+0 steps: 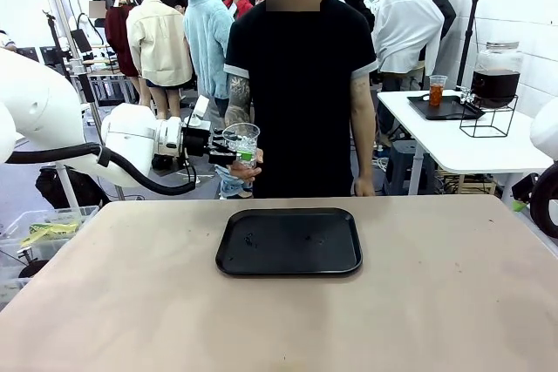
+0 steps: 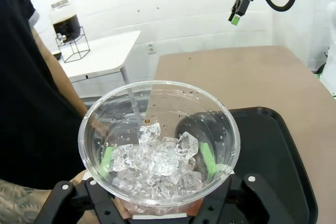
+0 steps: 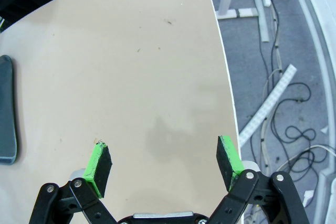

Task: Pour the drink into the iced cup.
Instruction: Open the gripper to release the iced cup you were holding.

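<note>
**Counter [image 1: 436, 285] edge: iced cup [image 1: 241, 138] upright, drink [image 1: 495, 84] far right**

We find the iced cup between our left end effector's [image 1: 235, 154] pads [image 2: 208, 156], a person's hand [image 1: 251, 173] beneath. Whether they clamp, we cannot tell. The drink sits in a jar [image 1: 499, 51] at upper right, well apart, nearer our released right end effector [image 3: 163, 148].

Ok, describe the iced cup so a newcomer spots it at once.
Behind the black tray, the left gripper meets the person's hand before a black shirt. Where they meet is the iced cup: clear plastic, only white ice, unlike the orange-filled cup far right.
</note>
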You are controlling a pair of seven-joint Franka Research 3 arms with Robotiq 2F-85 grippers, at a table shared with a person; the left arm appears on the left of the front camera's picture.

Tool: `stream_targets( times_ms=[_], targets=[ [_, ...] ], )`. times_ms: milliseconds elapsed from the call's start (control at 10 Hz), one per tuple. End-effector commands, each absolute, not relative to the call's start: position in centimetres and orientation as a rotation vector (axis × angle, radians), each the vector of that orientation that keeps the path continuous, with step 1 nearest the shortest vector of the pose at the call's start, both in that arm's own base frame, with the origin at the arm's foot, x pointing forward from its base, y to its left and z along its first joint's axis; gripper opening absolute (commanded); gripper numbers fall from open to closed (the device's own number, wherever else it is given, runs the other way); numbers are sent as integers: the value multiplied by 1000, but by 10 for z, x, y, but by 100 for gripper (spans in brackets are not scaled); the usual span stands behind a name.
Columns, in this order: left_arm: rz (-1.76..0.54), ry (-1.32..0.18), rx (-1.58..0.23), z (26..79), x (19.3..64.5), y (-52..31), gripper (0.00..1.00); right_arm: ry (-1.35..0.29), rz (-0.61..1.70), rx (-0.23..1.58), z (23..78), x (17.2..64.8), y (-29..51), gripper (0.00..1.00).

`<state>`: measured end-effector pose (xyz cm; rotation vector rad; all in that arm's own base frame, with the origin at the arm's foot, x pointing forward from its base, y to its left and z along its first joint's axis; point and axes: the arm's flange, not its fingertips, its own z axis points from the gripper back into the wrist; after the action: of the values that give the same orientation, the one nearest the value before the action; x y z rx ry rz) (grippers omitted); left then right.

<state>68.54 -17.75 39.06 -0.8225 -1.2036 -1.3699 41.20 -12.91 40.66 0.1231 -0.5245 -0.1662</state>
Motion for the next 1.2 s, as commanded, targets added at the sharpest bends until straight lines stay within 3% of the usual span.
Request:
stream_targets(
  times_ms=[0, 500, 800, 1100],
  targets=[
    [-1314, -1200, -772, 396, 688, -169, 99, -533, -188, 116, 405, 409, -125, 100],
    [-1085, -1184, -377, 427, 611, -97, 100, -533, -188, 116, 405, 409, -125, 100],
    [-638, -1016, -105, 443, 558, -18, 100, -533, -188, 116, 405, 409, -125, 100],
    [-377, -857, 34, 475, 508, 46, 100, -533, -188, 116, 405, 409, -125, 100]
  ],
)
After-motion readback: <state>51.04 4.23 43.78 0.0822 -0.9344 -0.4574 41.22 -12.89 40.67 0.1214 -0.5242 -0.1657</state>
